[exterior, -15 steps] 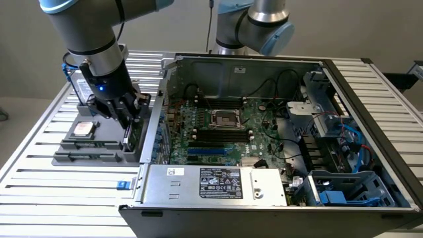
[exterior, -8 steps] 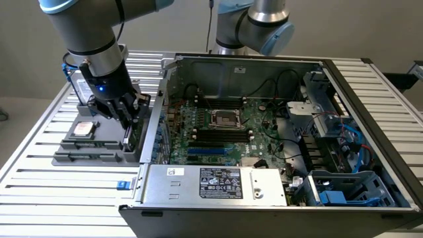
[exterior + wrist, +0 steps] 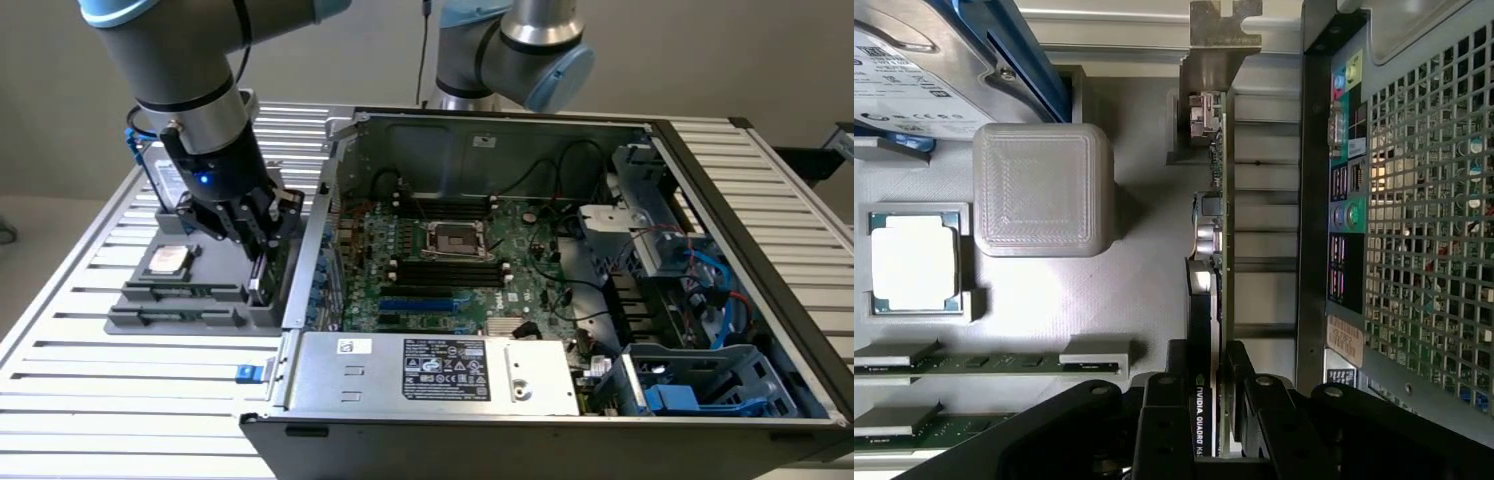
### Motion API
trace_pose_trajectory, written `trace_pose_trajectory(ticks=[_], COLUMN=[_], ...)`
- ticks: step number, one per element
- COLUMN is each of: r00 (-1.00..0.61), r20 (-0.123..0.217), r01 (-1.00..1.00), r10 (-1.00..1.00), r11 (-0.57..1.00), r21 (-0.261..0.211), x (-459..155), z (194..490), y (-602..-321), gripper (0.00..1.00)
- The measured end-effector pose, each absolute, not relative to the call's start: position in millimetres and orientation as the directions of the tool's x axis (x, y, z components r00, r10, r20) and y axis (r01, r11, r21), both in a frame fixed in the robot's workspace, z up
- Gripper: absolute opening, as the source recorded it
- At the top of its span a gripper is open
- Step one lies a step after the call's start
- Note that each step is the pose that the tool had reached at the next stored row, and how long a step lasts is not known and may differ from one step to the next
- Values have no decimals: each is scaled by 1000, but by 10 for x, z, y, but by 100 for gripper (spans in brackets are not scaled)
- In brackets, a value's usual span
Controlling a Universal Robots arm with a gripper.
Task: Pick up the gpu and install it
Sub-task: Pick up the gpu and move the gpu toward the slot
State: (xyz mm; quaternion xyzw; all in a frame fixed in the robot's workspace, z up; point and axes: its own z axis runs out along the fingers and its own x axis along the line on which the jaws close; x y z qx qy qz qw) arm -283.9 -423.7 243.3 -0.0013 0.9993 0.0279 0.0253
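Where the gpu (image 3: 1206,250) stands on edge in the tray (image 3: 1139,280), the gripper (image 3: 1209,405) is clamped on it. One black finger presses each face, well away from the bracket (image 3: 1220,40).

Gpu, wrist view, seen edge-on:
- thin card with a green board edge and a dark face
- white lettering on the strip between the fingers
- small silvery parts along the edge
- bracket silvery and bent, at the card's far end

Exterior view: gpu (image 3: 266,280) upright at the side of the tray nearest the case (image 3: 320,400). Gripper (image 3: 258,245) set on it from above, arm vertical.

Tray (image 3: 134,322): grey, moulded. It also holds:
- a cpu (image 3: 914,262) in a square pocket
- two ram sticks (image 3: 974,365) lying side by side in slots
- a drive (image 3: 914,85) with a white label and blue rails
- a grey ribbed block (image 3: 1042,188) between the drive and the cpu, apart from the gpu

Table (image 3: 107,410): silvery, slatted. Tray sits on it at the exterior view's left.

Case lies on its side, open, just beside the tray. Inside are a green motherboard (image 3: 454,260), black cables and blue plastic bays at the exterior view's right. A silver box with a white label sits along the near edge.

In the wrist view the case's perforated rear panel (image 3: 1424,200), with coloured ports, runs alongside the gpu.

A second arm (image 3: 514,50) stands behind the case. Wall (image 3: 347,50) behind is plain grey.
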Motion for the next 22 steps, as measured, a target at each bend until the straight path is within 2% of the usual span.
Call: trace_pose_trajectory(ticks=[10, 22], r00=[-999, -999], r20=[-52, -51], r01=[-4, -4], r10=[-1, -1], r11=[998, 998], r21=[57, 61], x=[-2836, -2838], z=[2447, 2912], y=[-4238, -4239], gripper=[26, 26])
